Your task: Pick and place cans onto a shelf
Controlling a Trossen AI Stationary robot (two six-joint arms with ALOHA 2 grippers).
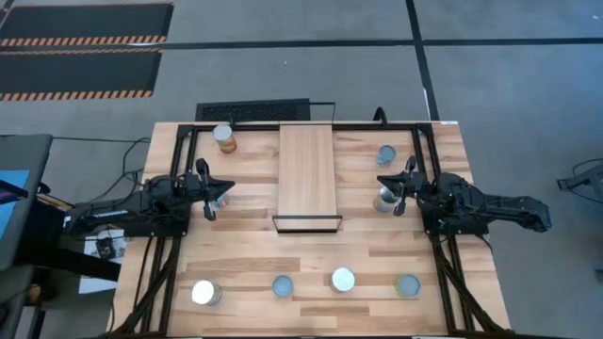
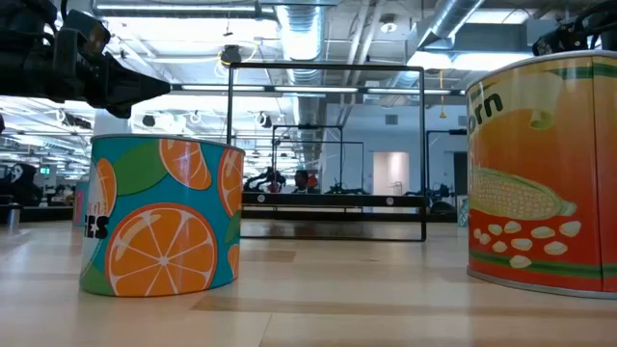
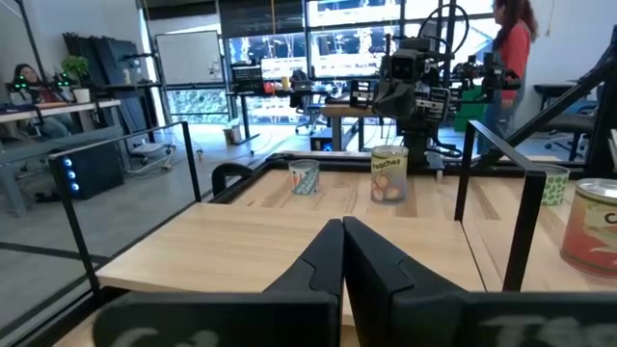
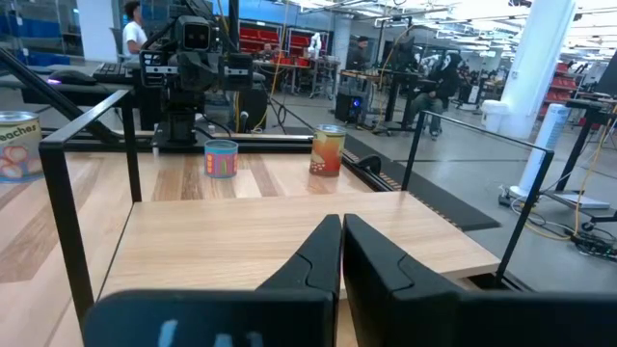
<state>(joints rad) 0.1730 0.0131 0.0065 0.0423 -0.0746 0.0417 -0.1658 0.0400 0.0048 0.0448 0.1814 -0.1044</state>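
The shelf (image 1: 308,169), a light wood board on a black frame, stands mid-table. My left gripper (image 1: 209,193) is shut and empty left of it (image 3: 342,246); a small colourful can (image 1: 220,196) stands on the table at its fingertips. My right gripper (image 1: 400,188) is shut and empty right of the shelf (image 4: 342,246); a silver-topped can (image 1: 384,200) stands just beside it. Other cans stand at the far left (image 1: 223,137) and far right (image 1: 386,153). Several cans stand in a row along the near edge, from the leftmost (image 1: 205,293) to the rightmost (image 1: 407,285).
The black frame rails (image 1: 419,155) run along both table sides beside the arms. In the low view an orange-print can (image 2: 159,217) and a corn can (image 2: 545,173) stand close to the camera. A person (image 3: 511,58) stands in the room beyond the table.
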